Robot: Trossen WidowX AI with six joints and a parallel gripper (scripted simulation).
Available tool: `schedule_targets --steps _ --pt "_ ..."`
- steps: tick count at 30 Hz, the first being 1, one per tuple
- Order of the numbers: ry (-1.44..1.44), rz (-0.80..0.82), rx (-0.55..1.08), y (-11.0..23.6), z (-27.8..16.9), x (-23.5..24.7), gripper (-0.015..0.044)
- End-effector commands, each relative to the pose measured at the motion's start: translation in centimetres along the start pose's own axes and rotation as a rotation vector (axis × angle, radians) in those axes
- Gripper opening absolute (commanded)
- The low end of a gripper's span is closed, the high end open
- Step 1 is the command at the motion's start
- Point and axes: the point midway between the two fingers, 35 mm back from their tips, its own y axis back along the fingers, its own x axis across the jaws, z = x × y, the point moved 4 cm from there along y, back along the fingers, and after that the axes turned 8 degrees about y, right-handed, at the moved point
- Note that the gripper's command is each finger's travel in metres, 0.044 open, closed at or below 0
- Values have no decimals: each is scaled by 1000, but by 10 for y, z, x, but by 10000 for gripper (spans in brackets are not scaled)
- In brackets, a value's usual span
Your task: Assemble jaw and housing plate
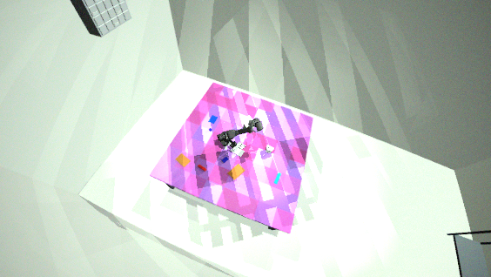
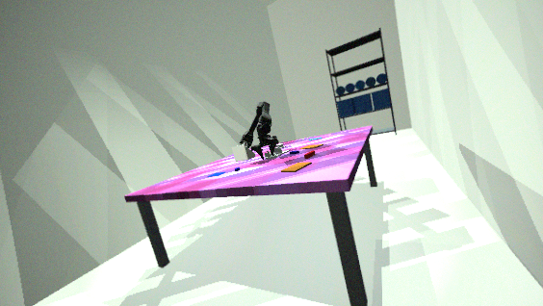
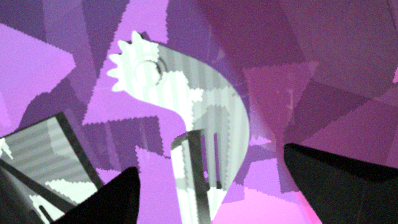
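With the claw point(image 1: 232, 145) point(image 2: 269, 155) point(image 3: 213, 164) open, nothing gripped, the toothed jaw point(image 3: 225, 115) lies on the desk point(image 1: 283, 222) point(image 2: 231, 189), running from upper left to lower centre of the wrist view; best to centre over its raised rib point(image 3: 200, 175), then close squarely so the teeth don't swing. The grey piece point(image 3: 65, 155) at lower left crowds one fingertip and could get nudged; the navy block point(image 1: 225, 159) point(image 2: 294, 152) and red block point(image 1: 202, 167) point(image 2: 309, 154), below and left of centre from above, look harmless.
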Motion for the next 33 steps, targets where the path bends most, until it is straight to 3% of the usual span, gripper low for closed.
schedule_targets --steps 1,5,11,23,33 --pt "0 0 0 0 0 0 282" --pt "0 0 0 0 0 0 177" --pt "0 0 0 0 0 0 137" --pt "0 0 0 0 0 0 134" --pt "-3 -1 -1 29 2 -1 134"
